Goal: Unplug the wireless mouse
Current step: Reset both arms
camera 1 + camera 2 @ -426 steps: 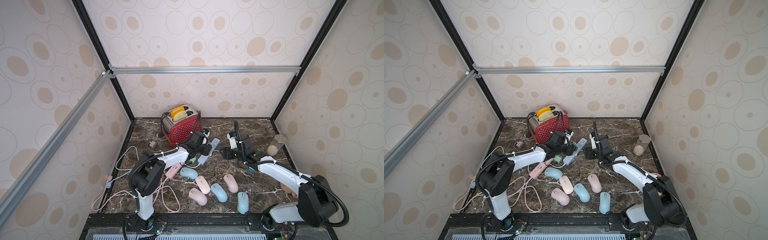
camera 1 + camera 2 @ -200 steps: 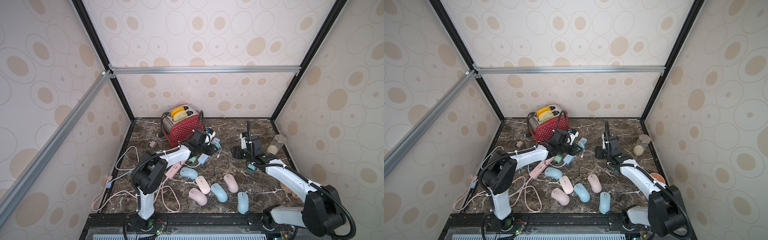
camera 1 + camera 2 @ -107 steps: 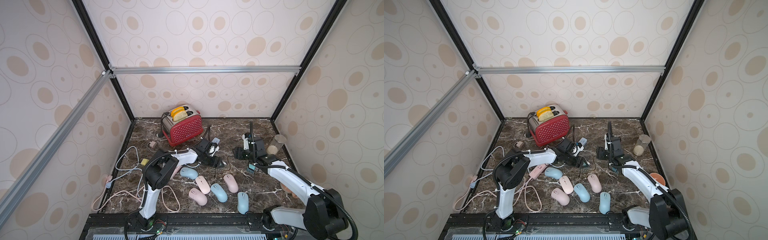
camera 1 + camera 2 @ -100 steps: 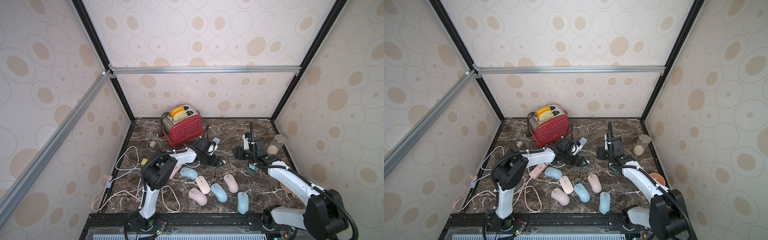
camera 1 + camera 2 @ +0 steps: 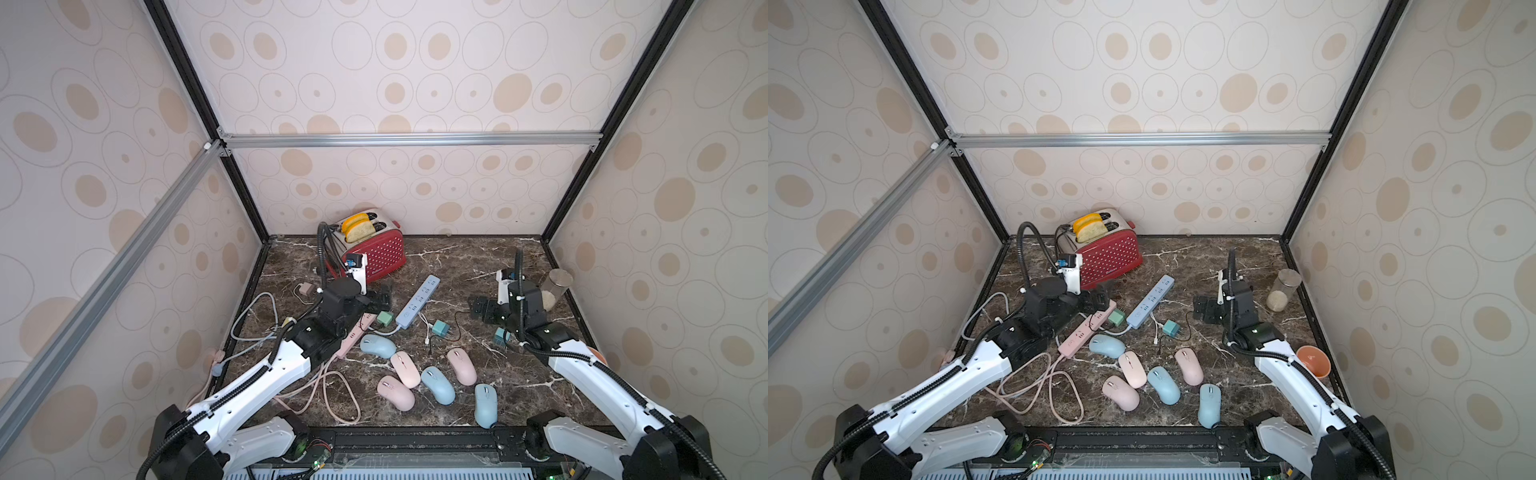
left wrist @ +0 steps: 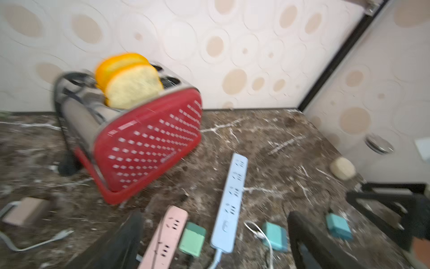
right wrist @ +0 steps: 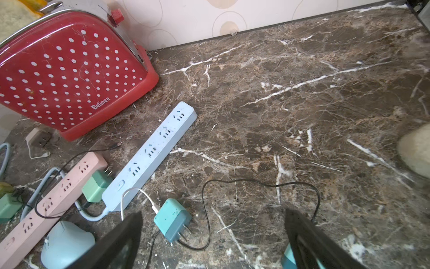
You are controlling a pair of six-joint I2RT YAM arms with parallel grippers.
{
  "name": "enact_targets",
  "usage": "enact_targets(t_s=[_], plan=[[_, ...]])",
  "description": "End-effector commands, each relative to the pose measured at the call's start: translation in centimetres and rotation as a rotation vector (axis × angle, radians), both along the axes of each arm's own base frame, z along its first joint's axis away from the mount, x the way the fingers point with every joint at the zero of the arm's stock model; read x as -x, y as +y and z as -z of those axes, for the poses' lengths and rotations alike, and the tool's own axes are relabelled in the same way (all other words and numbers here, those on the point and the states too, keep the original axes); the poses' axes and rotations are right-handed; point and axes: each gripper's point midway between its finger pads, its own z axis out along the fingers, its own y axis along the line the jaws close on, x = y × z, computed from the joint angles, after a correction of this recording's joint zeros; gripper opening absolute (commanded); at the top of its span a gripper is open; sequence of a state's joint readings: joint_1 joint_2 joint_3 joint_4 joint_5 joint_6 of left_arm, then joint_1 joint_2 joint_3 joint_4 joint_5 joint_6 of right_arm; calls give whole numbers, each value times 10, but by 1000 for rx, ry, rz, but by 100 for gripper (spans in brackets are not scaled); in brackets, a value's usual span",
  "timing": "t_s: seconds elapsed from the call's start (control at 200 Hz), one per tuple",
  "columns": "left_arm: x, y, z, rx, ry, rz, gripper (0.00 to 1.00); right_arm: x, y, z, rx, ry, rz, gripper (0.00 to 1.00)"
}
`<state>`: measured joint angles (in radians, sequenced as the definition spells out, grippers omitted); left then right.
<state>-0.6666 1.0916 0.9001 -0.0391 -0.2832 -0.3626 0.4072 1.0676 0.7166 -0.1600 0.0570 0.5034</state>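
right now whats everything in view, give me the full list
toaster: 1, red, back left
bread slices: 2, yellow, in the toaster
power strips: 2, blue and pink, centre, side by side
adapters: at least 4, one green, two teal, one beige, around the strips
mice: 6, three blue, three pink, front centre
jar: 1, clear, back right
bowl: 1, orange, right edge
cables: several, pink and grey, front left
left gripper: 1, black, open, by the pink strip
right gripper: 1, black, open, right of the blue strip
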Motion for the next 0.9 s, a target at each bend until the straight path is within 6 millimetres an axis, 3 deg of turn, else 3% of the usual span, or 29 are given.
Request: enact_targets(t_s=[0.0,0.095,0.2,0.305,0.421,0.541,0.651,0.821,0.896], plan=[[-10,36,-11,-265,-33,-145,99,-4,-10,-8,45,-50,30,100],[-16,58,-15,-430,-49,-244,99,-7,-15,-10,88,-66,38,100],[-32,96,-1,-526,-72,-391,99,-10,-19,-11,130,-102,45,100],[-51,138,37,-574,-40,-469,99,-11,-22,-16,147,-161,41,100],[-57,180,90,-575,46,-540,99,-10,-28,-18,164,-199,66,100],[-58,196,129,-533,31,-546,99,-11,-36,-15,154,-190,126,100],[-61,212,160,-503,70,-554,99,-14,-31,-13,147,-173,107,100],[-71,232,174,-425,105,-574,99,-19,-22,-6,235,-144,11,100],[-55,232,171,-369,9,-578,99,-22,-21,-5,287,-156,-17,100]])
